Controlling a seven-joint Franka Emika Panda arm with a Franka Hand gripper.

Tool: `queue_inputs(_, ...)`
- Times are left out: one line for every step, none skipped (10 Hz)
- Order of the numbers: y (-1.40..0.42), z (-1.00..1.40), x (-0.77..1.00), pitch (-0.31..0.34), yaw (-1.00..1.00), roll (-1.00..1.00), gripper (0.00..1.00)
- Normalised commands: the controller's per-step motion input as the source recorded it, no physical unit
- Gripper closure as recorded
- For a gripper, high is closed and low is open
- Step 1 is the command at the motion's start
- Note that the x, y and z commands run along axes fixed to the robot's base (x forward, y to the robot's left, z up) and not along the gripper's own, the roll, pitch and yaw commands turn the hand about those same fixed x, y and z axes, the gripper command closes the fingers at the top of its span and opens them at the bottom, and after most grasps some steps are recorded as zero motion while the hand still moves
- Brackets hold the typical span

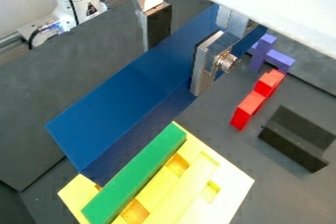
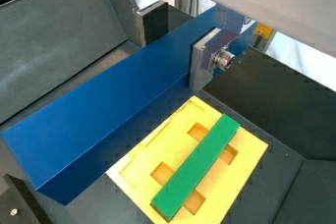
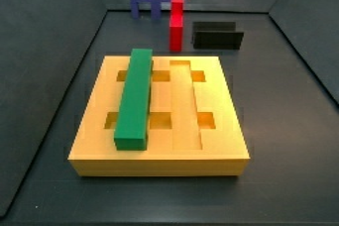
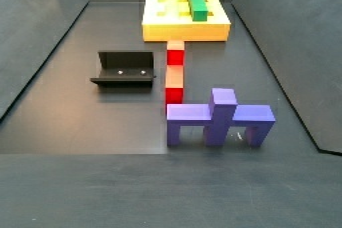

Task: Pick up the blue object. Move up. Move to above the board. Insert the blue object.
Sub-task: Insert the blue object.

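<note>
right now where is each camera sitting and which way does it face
Wrist view: on the arm above the gripper, looking down along the held blue object at the board and green bar; silver fingers show.
Wrist view: same mount from the opposite side, over the blue object and board; the gripper shows.
Side view: at the board's near end, facing the red piece, purple cross piece and fixture; no robot shows.
Side view: the opposite end, purple cross piece nearest, board far; no robot.
Shared: all see the board and green bar.
</note>
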Motion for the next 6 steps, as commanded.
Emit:
queue_inputs(-0.25,-0.72,0.00,-0.151,0.03,-0.11,1.00)
queue_inputs(-0.13,-0.82,0.00,-0.166,0.06,-0.07,1.00)
queue_inputs(0.00,-0.91,0.01,-0.163,0.12,-0.04,1.00)
queue_inputs(0.00,-0.93,0.17,-0.131,0.25,-0.05,1.00)
queue_inputs(-0.01,-0.94,0.38,-0.074,0.28,-0.10,1.00)
queue_inputs(-0.05,-0.93,0.43,-0.053,0.28,-0.11,1.00)
